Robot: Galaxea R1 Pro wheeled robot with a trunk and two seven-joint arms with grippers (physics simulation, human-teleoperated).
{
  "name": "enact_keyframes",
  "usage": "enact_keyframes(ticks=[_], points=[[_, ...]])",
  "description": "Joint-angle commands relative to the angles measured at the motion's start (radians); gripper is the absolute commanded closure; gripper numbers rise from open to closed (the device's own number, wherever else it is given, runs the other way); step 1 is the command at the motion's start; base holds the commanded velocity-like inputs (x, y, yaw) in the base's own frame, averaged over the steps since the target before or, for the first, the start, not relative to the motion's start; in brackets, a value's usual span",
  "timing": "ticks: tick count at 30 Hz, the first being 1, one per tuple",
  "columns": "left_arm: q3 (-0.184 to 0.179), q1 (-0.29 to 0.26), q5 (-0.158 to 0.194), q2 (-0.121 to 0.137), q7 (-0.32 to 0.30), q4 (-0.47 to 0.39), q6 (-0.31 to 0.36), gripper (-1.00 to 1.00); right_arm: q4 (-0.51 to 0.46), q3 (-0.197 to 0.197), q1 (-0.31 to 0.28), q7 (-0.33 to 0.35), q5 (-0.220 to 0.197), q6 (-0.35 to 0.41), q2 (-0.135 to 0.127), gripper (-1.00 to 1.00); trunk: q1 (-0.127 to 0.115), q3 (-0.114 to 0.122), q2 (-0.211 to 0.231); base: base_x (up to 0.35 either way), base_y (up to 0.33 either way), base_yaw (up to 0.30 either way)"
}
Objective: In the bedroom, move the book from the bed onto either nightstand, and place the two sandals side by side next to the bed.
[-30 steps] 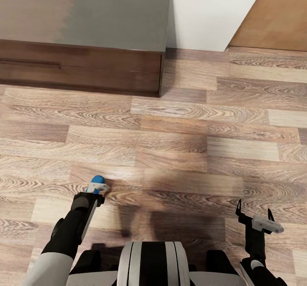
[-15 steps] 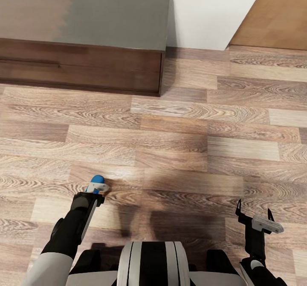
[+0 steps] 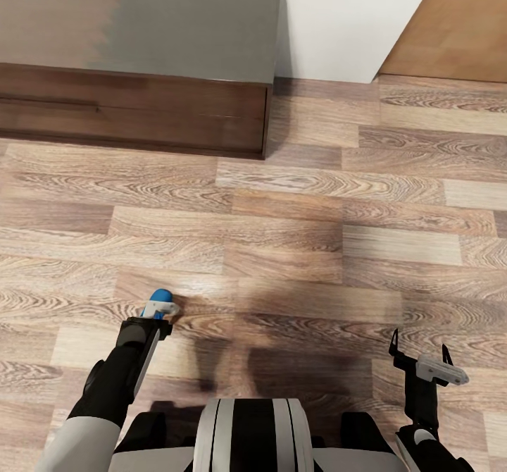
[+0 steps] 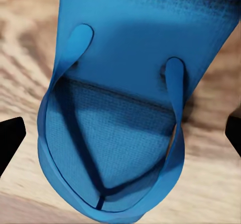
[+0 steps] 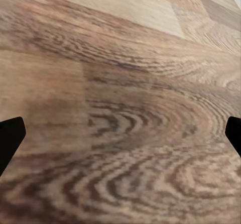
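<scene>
One bright blue sandal (image 4: 115,133) lies on the wood-plank floor, its straps facing up. In the head view just its blue tip (image 3: 160,294) peeks out past my left gripper (image 3: 160,310). That gripper is open and hangs right over the sandal, with one dark fingertip (image 4: 10,138) on either side and a gap to the sole on both. My right gripper (image 3: 419,344) is open over bare floor at the lower right, and nothing sits between its fingertips (image 5: 10,136). The book is out of view.
A low dark brown wooden unit (image 3: 134,109) with a flat grey-brown top stands against the white wall (image 3: 345,21) at the upper left. A light brown wooden panel (image 3: 458,21) fills the upper right corner. Plank floor (image 3: 317,246) spreads between the unit and me.
</scene>
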Motion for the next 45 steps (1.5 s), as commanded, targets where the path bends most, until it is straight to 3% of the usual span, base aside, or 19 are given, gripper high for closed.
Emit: enact_keyframes(ticks=[1, 10, 11, 40, 45], points=[[0.001, 0.000, 0.000, -0.001, 0.002, -0.001, -0.002, -1.00, 0.001, -0.001, 0.000, -0.005, 0.007, -0.001, 0.000, -1.00, 0.000, 0.000, 0.000, 0.000, 0.000, 0.000], [0.001, 0.000, 0.000, -0.001, 0.003, -0.001, -0.014, -1.00, 0.001, -0.001, 0.000, -0.005, 0.007, -0.001, 0.000, -1.00, 0.000, 0.000, 0.000, 0.000, 0.000, 0.000], [0.001, 0.000, 0.000, -0.001, 0.003, -0.001, -0.014, 1.00, 0.001, -0.001, 0.000, -0.005, 0.007, -0.001, 0.000, -1.00, 0.000, 0.000, 0.000, 0.000, 0.000, 0.000], [0.000, 0.000, 0.001, -0.002, 0.003, 0.001, -0.015, 1.00, 0.001, -0.001, 0.000, -0.005, 0.007, -0.001, 0.001, -1.00, 0.000, 0.000, 0.000, 0.000, 0.000, 0.000], [0.000, 0.000, 0.000, -0.002, 0.005, 0.001, -0.013, 1.00, 0.001, -0.001, 0.000, -0.005, 0.007, -0.001, 0.001, -1.00, -0.002, 0.019, 0.001, 0.000, 0.000, 0.000]])
